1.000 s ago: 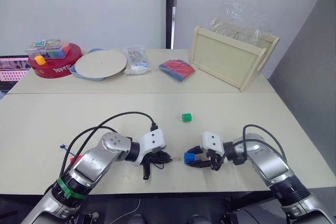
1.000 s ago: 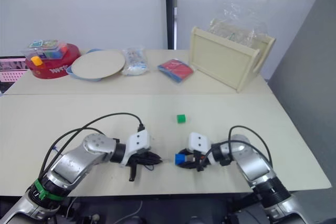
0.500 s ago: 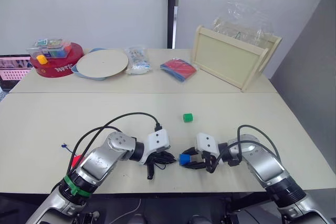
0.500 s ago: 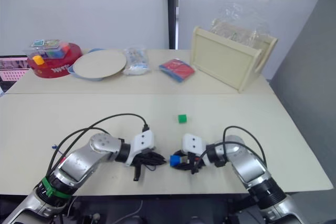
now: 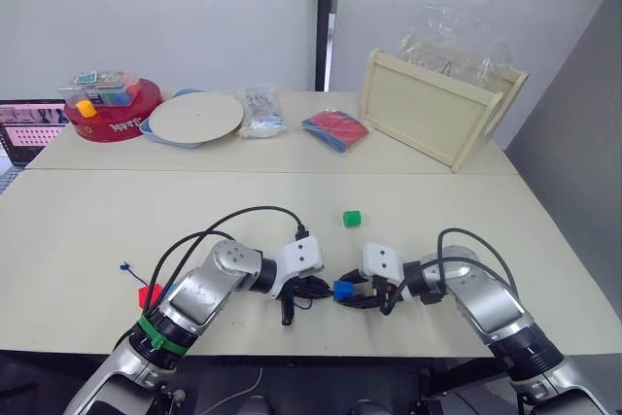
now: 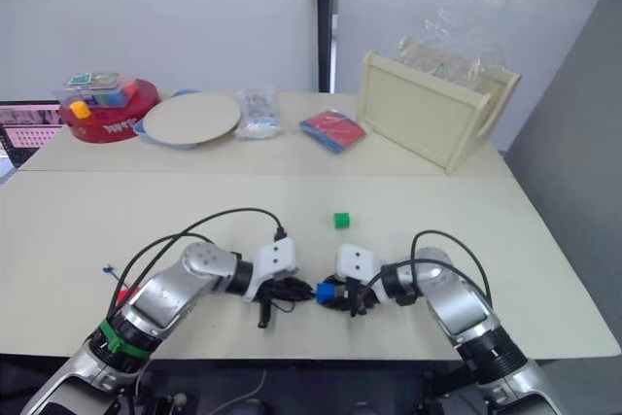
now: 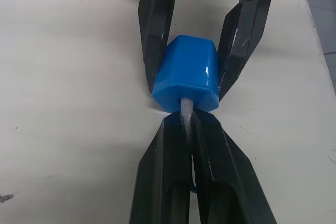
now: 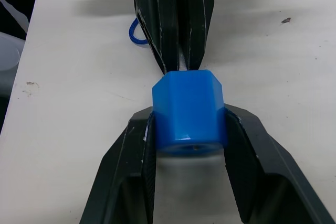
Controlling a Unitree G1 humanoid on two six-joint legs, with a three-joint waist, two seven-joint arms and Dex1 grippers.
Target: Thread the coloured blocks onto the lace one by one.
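My right gripper clamps the light, slick blue block by its sides; my left gripper pinches the lace's stiff tip entering it.

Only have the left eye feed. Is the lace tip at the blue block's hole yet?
Observer: Yes. In the left wrist view, the lace tip, pinched in the left gripper, meets the blue block at its hole.
Operator: Block secure?
Observer: The right gripper is shut on it, one finger on each side.
Operator: Tip out the far side?
Observer: No. The right wrist view shows that hole with no tip poking out.
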